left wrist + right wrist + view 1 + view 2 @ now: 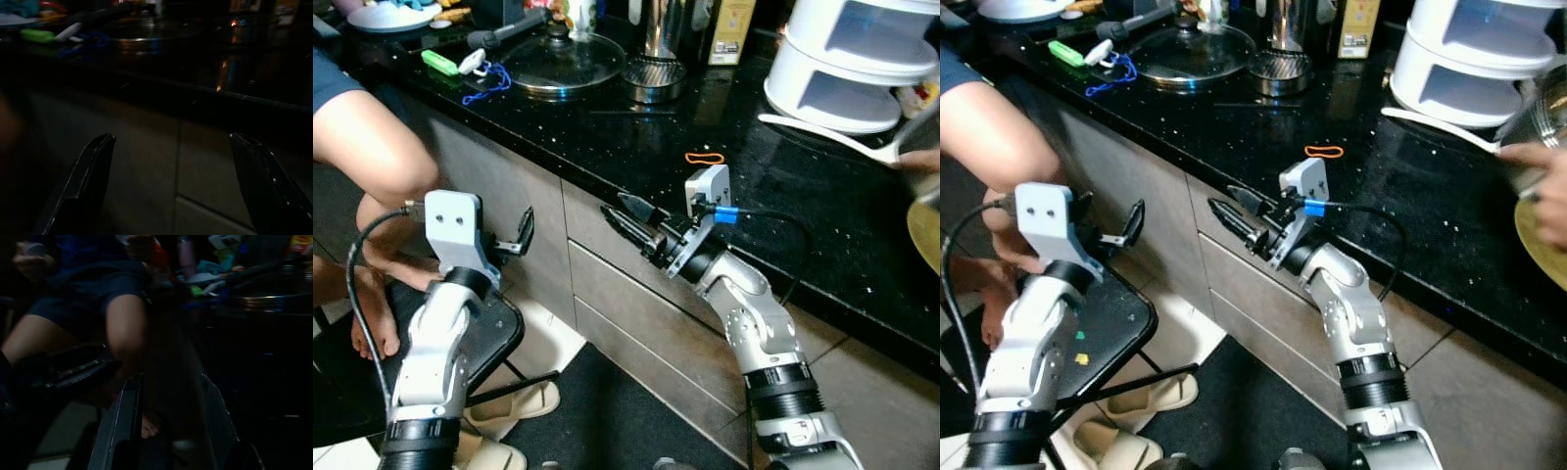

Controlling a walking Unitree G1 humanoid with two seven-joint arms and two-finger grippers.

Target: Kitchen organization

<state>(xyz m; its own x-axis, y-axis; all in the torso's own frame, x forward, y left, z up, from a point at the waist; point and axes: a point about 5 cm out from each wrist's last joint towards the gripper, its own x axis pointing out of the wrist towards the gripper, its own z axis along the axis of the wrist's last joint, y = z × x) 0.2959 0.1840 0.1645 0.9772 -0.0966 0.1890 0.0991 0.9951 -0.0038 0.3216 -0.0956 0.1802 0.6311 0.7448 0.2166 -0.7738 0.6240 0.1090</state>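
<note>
Before the black counter point(636, 147), both grippers are held empty: left gripper point(168, 183) spread wide, right gripper point(628, 217) slightly parted. Glass lid point(563, 61) and orange rubber band point(704, 158) are seen on top; wrist views are dim.

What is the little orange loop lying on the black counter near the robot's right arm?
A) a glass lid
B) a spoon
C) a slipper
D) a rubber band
D: the rubber band is a thin orange loop lying flat on the black counter, just beyond the right gripper, apart from the white spoon and the glass lid.
</note>
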